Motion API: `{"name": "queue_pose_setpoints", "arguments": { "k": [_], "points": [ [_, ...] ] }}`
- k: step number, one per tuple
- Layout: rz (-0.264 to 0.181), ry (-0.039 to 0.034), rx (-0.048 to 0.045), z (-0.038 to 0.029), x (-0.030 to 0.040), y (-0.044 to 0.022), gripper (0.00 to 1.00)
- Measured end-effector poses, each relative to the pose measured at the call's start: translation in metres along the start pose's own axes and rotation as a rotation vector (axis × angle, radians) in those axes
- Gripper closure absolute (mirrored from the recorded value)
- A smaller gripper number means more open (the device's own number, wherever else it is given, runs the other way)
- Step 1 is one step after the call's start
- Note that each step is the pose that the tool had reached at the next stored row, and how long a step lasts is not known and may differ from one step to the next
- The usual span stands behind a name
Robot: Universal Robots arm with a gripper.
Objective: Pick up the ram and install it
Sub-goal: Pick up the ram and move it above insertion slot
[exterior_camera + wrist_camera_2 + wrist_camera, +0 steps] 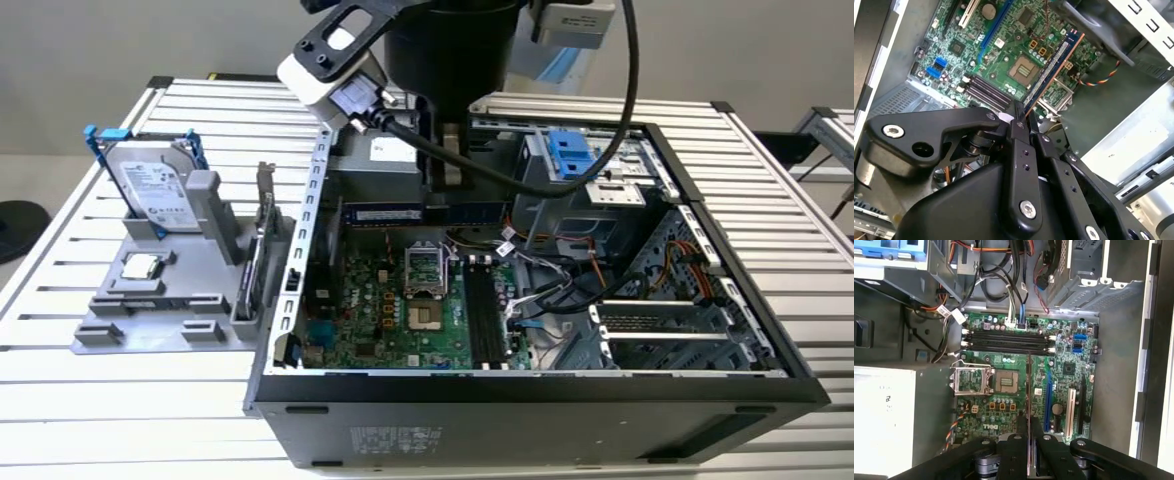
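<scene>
You have the gripper (pixel 1022 116) clamped on the ram (pixel 1054 65). In the second wrist view the two black fingers (pixel 1018 145) pinch the stick near its middle, and one end juts out free past the tips, dark blue with darker chips along its face. In the first wrist view the ram appears edge-on, a thin line rising from between the fingers.

The stick hangs in the air above the motherboard (pixel 1074 370), over the ground beside the processor socket (pixel 1006 382) — it touches nothing but the fingers. Beyond the socket lie the long black memory slots (pixel 1004 340); the ram is apart from them, not seated. Past the slots a bundle of cables (pixel 1014 280) runs up toward the metal drive cage (pixel 1089 270).

In the exterior view you see the ram (pixel 380 212) held level inside the open computer case (pixel 534 400), its length lying across the run of the slots.

Outside the case, on the exterior view's left, a gray fixture (pixel 147 310) sits on the slatted table (pixel 134 400) — a hard drive (pixel 154 185) stands propped in it, well apart from the gripper.
</scene>
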State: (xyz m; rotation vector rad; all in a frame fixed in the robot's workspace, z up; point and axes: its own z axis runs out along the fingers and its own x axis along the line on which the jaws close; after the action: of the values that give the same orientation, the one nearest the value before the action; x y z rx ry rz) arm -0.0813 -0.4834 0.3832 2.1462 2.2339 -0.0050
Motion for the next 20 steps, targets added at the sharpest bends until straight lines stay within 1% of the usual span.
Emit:
{"name": "queue_pose_setpoints", "arguments": {
  "k": [11, 20],
  "points": [
    [0.000, -0.0001, 0.0000, 0.0004, -0.0006, 0.0161, 1.00],
    [0.000, 0.0000, 0.0000, 0.0008, -0.0011, 0.0279, 1.00]
  ]
}}
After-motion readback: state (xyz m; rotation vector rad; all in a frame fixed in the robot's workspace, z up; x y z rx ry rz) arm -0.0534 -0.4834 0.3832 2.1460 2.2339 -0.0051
